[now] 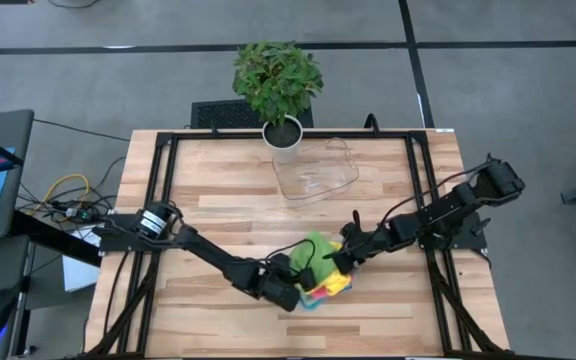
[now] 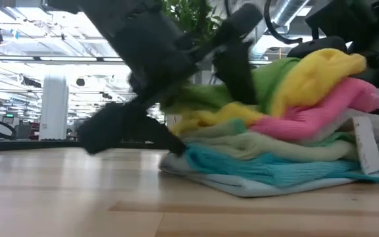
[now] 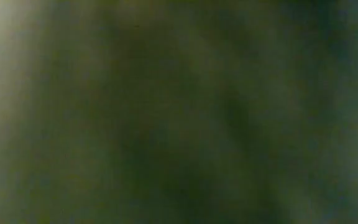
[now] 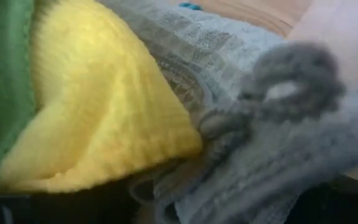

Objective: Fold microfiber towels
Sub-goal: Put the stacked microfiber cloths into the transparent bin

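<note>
A heap of microfiber towels (image 1: 320, 272) lies near the middle of the table's front half. The green towel (image 2: 206, 95) is on top, over a yellow (image 2: 318, 76), a pink (image 2: 321, 108), a grey (image 2: 255, 145) and a blue towel (image 2: 262, 168). My left gripper (image 1: 303, 272) is open and slants down onto the heap's left side. My right gripper (image 1: 340, 262) is open at the heap's right side, with yellow towel (image 4: 98, 106) and grey towel (image 4: 247, 143) filling its wrist view. The left wrist view shows only a dark green blur. My left gripper comes slanting down from the table's left. Its upper finger (image 2: 239, 59) lies against the green towel's top (image 2: 262, 79). Its lower finger (image 2: 130, 128) reaches the tabletop at the heap's foot. Nothing is pinched. My right gripper is close over the heap; I cannot tell whether it touches.
A clear plastic tray (image 1: 313, 178) lies behind the heap, and a potted plant (image 1: 280, 90) stands at the table's far edge. Black frame rails (image 1: 163, 200) run along both sides of the tabletop. Bare wood (image 1: 218, 310) shows in front of and to the left of the heap.
</note>
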Controlling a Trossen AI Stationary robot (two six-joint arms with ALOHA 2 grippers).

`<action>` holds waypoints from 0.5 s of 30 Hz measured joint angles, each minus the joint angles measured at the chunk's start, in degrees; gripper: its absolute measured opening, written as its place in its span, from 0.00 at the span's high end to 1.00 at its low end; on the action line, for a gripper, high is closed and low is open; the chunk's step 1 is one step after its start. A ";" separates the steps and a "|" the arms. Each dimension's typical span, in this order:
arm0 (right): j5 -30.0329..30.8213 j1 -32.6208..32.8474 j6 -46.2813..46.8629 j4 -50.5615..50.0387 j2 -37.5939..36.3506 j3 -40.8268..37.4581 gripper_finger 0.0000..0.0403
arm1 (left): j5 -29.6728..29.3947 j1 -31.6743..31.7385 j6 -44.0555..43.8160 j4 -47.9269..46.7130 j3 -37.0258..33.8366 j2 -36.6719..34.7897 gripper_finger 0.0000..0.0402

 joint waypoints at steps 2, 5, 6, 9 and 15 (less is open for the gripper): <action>-0.29 0.00 -0.21 0.69 0.01 -0.07 0.20 | 0.20 -0.07 -1.23 -4.14 -0.12 -1.22 0.24; -1.01 0.00 -0.85 2.03 0.41 -0.13 0.22 | 1.07 0.29 -1.26 -3.77 -0.11 -0.67 0.25; -1.14 0.02 -0.77 2.46 1.09 -0.13 0.22 | 1.48 0.47 -0.54 -1.84 -0.15 0.00 0.25; -1.54 0.04 -0.66 4.39 2.49 -0.11 0.25 | 1.91 0.66 -0.40 4.10 -0.08 2.11 0.25; -1.79 0.42 -0.01 9.14 6.21 0.64 0.40 | 2.05 1.18 -1.20 6.34 0.07 3.89 0.35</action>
